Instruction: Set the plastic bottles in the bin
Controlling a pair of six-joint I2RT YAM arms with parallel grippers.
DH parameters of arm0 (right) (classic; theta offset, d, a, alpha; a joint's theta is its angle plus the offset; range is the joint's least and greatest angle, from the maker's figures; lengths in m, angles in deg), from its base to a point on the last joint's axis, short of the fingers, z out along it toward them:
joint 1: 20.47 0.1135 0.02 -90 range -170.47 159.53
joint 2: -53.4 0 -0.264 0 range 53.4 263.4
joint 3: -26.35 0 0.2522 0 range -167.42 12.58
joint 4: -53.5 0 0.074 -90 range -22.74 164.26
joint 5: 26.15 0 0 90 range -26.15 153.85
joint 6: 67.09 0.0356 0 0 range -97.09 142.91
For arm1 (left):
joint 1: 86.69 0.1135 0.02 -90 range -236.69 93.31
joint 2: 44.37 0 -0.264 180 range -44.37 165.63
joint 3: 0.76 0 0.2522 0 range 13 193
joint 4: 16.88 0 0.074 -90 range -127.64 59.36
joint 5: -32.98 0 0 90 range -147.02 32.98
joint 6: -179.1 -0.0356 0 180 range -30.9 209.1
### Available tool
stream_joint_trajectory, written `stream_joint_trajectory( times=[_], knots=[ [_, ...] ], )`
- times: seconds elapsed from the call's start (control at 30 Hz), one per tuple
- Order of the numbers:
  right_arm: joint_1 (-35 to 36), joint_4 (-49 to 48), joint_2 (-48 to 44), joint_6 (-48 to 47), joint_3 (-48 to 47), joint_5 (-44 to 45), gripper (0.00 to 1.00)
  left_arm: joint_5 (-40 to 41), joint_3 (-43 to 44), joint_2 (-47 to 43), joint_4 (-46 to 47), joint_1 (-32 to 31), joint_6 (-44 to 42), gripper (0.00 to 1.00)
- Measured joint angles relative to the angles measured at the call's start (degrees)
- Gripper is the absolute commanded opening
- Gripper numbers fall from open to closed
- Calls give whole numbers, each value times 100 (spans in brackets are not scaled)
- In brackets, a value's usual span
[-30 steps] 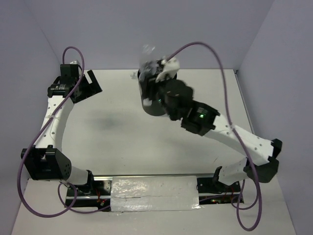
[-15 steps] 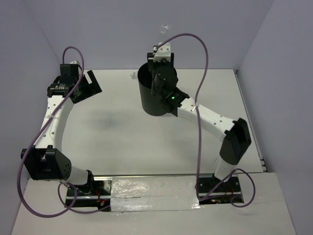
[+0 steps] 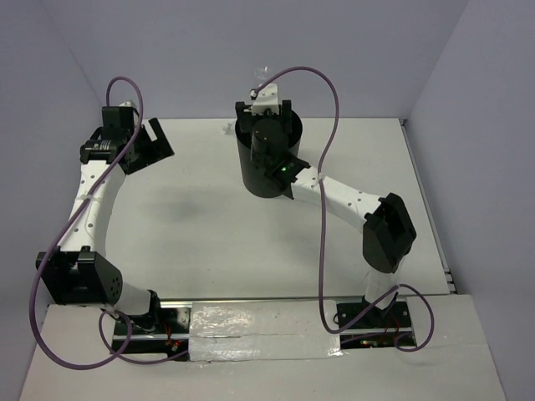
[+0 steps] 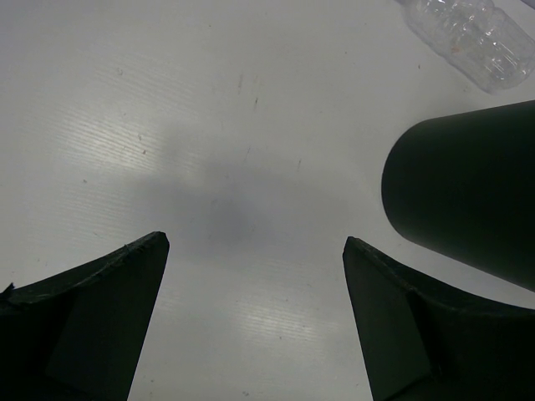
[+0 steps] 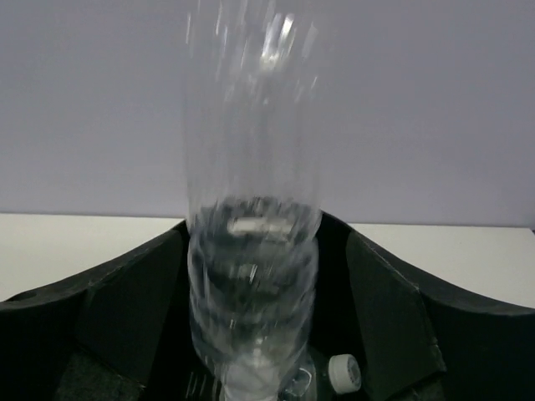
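The black bin stands at the back middle of the table. My right gripper hangs over its mouth, open. In the right wrist view a clear plastic bottle hangs neck-down and motion-blurred between the spread fingers, with a gap on each side. A white cap of another bottle shows below it. Another clear bottle lies on the table behind the bin; it also shows as a bottle left of the bin. My left gripper is open over bare table at the far left.
Grey walls close the table at the back and both sides. Purple cables loop above both arms. A taped rail with the arm bases runs along the near edge.
My right arm has swung from beside the bin to over its mouth. Its jaws have opened, and the bottle they held now drops between them. The left arm has not moved.
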Motion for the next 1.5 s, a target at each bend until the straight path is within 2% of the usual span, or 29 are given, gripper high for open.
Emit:
stream_joint_trajectory(
  times=[0.03, 0.07, 0.23, 0.4, 0.5, 0.63, 0.83, 0.97, 1.17, 1.5],
  knots=[
    [0, 20, -11, 61, 48, -24, 92, -7, 9, 17, -4, 0, 2, 99],
    [2, 44, -22, 122, 101, -33, 93, -24, 26, 42, -4, 0, 4, 99],
    [39, 175, -116, 140, 297, -52, 95, -225, 199, 247, 22, -7, 52, 99],
    [83, 483, -693, 173, 455, -92, 96, -385, 688, 723, 28, -120, 232, 99],
    [92, 793, -1305, 330, 457, -151, 96, -396, 1375, 1303, 15, -361, 400, 99],
    [92, 1469, -2234, 691, 450, -219, 97, -481, 2717, 2378, -61, -621, 750, 99],
    [35, 2717, -3303, 1335, 645, -282, 97, -962, 4603, 4096, -125, -640, 1668, 99],
    [-22, 3526, -3803, 1705, 907, -280, 97, -1513, 4535, 4769, 400, -616, 2645, 99],
    [-55, 4419, -4350, 2173, 1121, -238, 97, -2173, 4190, 5661, 1672, -649, 4183, 99],
    [-59, 5219, -4583, 2636, 1165, -125, 97, -1917, 4194, 6693, 3121, -776, 5851, 98]
  ],
)
